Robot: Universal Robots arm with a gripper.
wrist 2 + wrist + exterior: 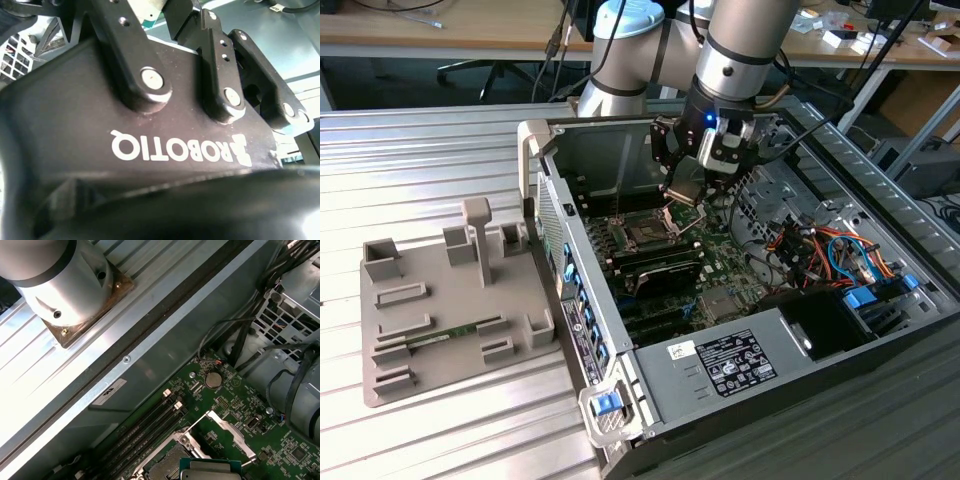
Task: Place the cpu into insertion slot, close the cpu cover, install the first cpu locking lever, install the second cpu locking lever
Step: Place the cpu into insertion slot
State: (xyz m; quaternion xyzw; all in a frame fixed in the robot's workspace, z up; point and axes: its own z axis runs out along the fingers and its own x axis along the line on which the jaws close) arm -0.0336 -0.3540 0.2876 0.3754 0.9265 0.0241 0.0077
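Your gripper (pixel 692 181) sits inside the open PC case (pixel 546 190), fingers clamped on the cpu (pixel 684 194). The chip is tilted w/ its silvery top showing. In the first wrist view the cpu (pixel 210 471) has a green edge around the metal top and hangs above the board, not yet seated.

Directly under the gripper, a bit toward the exterior view's left, you have the insertion slot (pixel 645 236): dark centre, silver rim, green board around it. In the first wrist view the slot (pixel 164 469) lies just beside the held chip, w/ the cpu cover (pixel 228 432) swung up and open next to it, so the socket is uncovered.

Further out from the gripper: the long black memory slots (pixel 145 436) run alongside the socket, and a coin battery (pixel 214 379) sits on the board beyond the cover. Nearer the exterior camera is the grey box w/ white label (pixel 732 360). Well apart from the gripper, outside the case on the exterior view's left, a grey fixture tray (pixel 420 330) rests on the ribbed table (pixel 420 150).
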